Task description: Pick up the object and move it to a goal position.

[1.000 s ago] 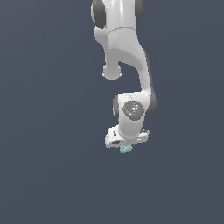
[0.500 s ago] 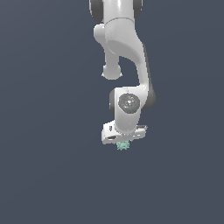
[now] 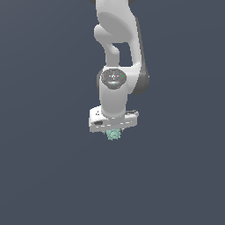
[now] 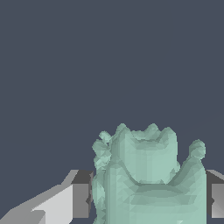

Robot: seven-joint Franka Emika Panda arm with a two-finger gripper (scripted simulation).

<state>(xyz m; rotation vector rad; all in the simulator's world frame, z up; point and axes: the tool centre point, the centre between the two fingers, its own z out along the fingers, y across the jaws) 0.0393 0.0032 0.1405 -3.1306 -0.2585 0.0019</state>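
Gripper (image 3: pixel 113 131) clenched on the mint-green bumpy blob (image 3: pixel 113 134), fingers (image 4: pixel 78 199) pressing both flanks to stop it slipping. Blob tucked just beneath the white hand, hanging over plain dark ground, presumably for carrying goalward.

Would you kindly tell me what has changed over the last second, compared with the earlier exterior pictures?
The arm has swung toward the exterior view's left and lifted slightly, carrying the hand and the mint-green object with it. Nothing was taken hold of or let go. The object stays clamped between the fingers, and the plain dark background looks the same.
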